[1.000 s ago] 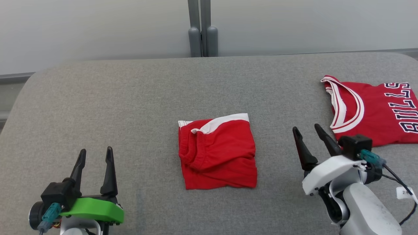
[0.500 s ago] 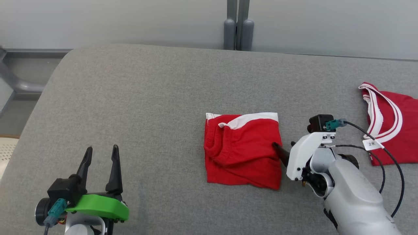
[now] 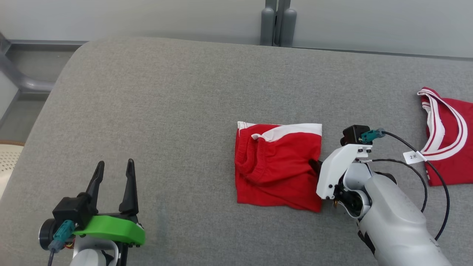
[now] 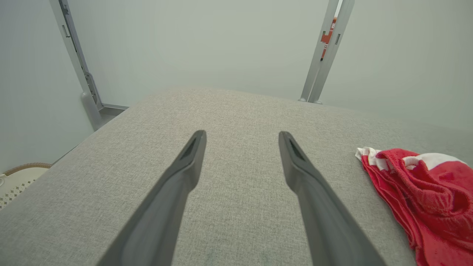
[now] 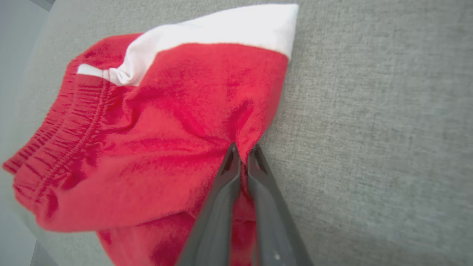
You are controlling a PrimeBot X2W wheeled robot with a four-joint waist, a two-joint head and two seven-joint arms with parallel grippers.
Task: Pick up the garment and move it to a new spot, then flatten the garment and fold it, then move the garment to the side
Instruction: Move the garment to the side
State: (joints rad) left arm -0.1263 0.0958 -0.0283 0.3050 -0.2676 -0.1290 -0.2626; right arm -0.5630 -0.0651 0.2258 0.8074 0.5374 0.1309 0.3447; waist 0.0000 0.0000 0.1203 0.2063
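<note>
The left end effector [image 3: 115,162] hangs released over the surface [image 3: 184,92]. The right end effector [image 5: 244,147] pinches the right edge of the folded shorts [image 3: 275,166] mid-surface. This light, limp cloth may unfold, so a grip through all layers suits.

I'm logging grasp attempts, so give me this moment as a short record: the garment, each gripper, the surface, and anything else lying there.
garment: red shorts, folded into a rough square, white band along the far edge, resting on the surface
surface: grey surface, fabric-covered
right gripper: shut, pinching the shorts' right edge
left gripper: open, holding nothing, well apart from the shorts
other item: red jersey with white trim, at the far right, cut off by the head view's edge
</note>
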